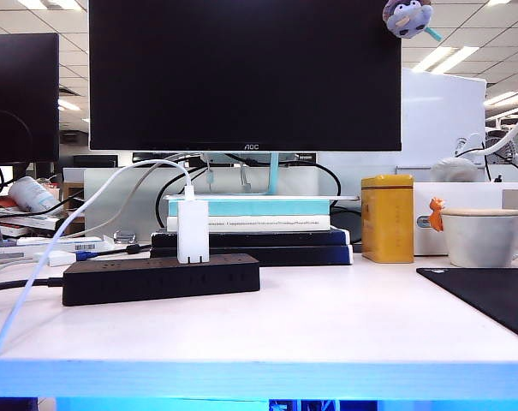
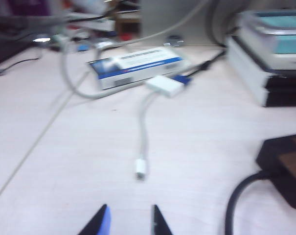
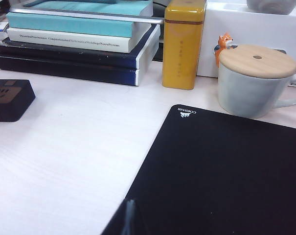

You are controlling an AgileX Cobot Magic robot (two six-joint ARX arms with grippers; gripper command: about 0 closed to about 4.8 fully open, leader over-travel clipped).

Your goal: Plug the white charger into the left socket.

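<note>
The white charger (image 1: 193, 231) stands upright on top of the black power strip (image 1: 160, 278), a little right of the strip's middle. The socket under it is hidden. Its thin white cable (image 1: 36, 282) arcs from its top to the left and down past the table's front edge. Neither gripper shows in the exterior view. In the left wrist view my left gripper (image 2: 130, 209) hangs open over bare table, nothing between its fingers, with one end of the power strip (image 2: 284, 166) off to the side. My right gripper (image 3: 130, 205) is shut and empty at the black mouse mat's (image 3: 221, 171) edge.
A stack of books (image 1: 250, 227) lies behind the strip, under a monitor (image 1: 241, 73). A yellow tin (image 1: 387, 218) and a lidded mug (image 1: 481, 235) stand at the right. A flat white adapter (image 2: 165, 87), a blue-and-white box (image 2: 138, 66) and a loose cable end (image 2: 140, 169) lie at the left.
</note>
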